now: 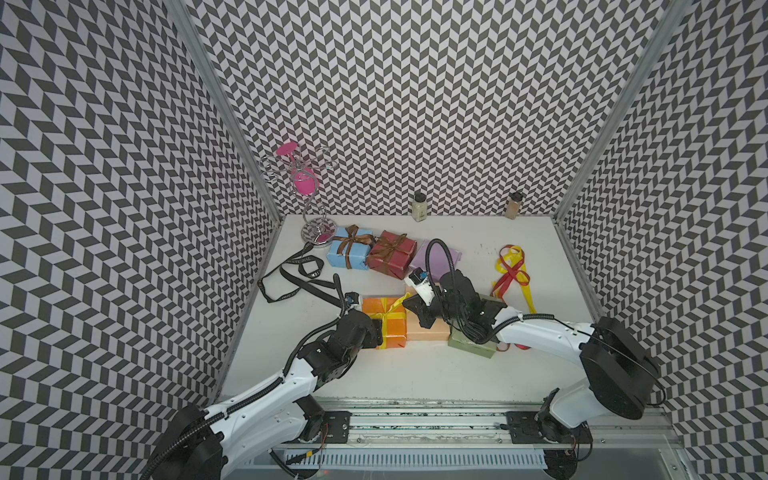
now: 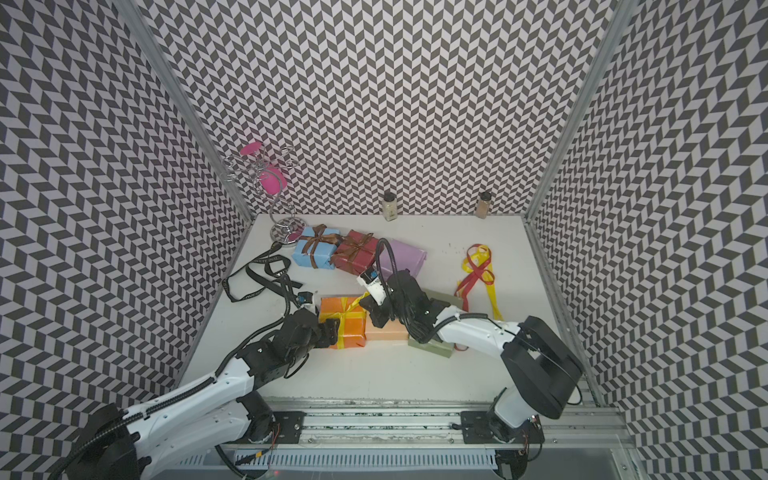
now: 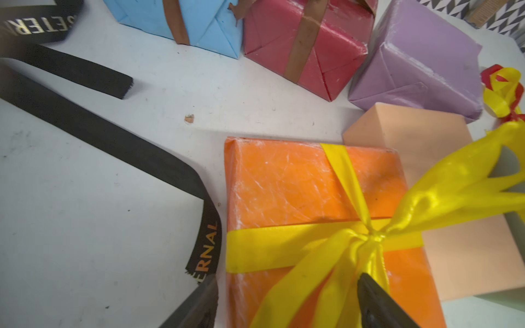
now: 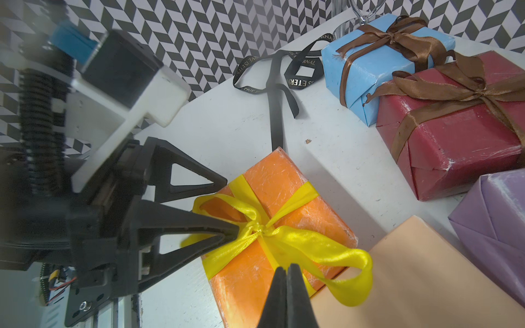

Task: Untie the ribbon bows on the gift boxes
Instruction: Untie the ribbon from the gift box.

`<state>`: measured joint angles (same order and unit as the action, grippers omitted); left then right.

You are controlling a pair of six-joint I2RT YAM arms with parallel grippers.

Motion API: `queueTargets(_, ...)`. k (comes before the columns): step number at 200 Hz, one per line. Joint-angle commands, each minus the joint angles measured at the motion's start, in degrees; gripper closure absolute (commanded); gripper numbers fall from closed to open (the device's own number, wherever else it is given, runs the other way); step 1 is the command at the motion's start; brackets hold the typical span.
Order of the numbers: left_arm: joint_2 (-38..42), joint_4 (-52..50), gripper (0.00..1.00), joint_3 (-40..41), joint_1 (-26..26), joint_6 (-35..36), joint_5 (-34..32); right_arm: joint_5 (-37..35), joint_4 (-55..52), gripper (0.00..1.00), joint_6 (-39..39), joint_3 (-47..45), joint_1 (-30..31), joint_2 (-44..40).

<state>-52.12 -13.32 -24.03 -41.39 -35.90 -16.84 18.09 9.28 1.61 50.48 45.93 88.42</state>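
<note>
An orange paper-wrapped gift box lies near the middle of the white table, with a shiny yellow ribbon tied in a bow on top. The left gripper reaches in from the near left with its jaws spread and released. One bow loop lies between its fingers, and one fingertip rests against the knot.

The right gripper comes in from the right over a peach paper-wrapped box, which touches the orange box's right side. Its jaws are clenched together with the tips at the edge of the larger loop; whether ribbon is pinched between them cannot be told. Right of the peach box, an olive green box lies partly under the right arm.

Farther back, a light blue box with a brown ribbon bow touches a dark red box with a second brown bow. A bare lilac box lies just right of them. A black ribbon with pale lettering lies loose on the far left of the table. A red and yellow ribbon tangle lies loose on the right.
</note>
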Motion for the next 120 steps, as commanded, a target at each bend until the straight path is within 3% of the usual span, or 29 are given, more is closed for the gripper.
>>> queueTargets(1,0.9,-4.3,0.22,-1.9,-0.3,-0.8,2.7,1.7,3.4,1.0,0.5,0.2,-0.5,0.4)
queueTargets(73,2.9,-4.7,0.22,1.9,-0.3,-4.1,-3.4,2.7,3.5,1.0,0.5,0.1,-0.7,0.1)
queueTargets(120,-1.7,-4.3,0.24,2.4,-0.3,-4.7,-5.7,2.7,3.2,1.0,0.6,0.1,-0.8,-0.7)
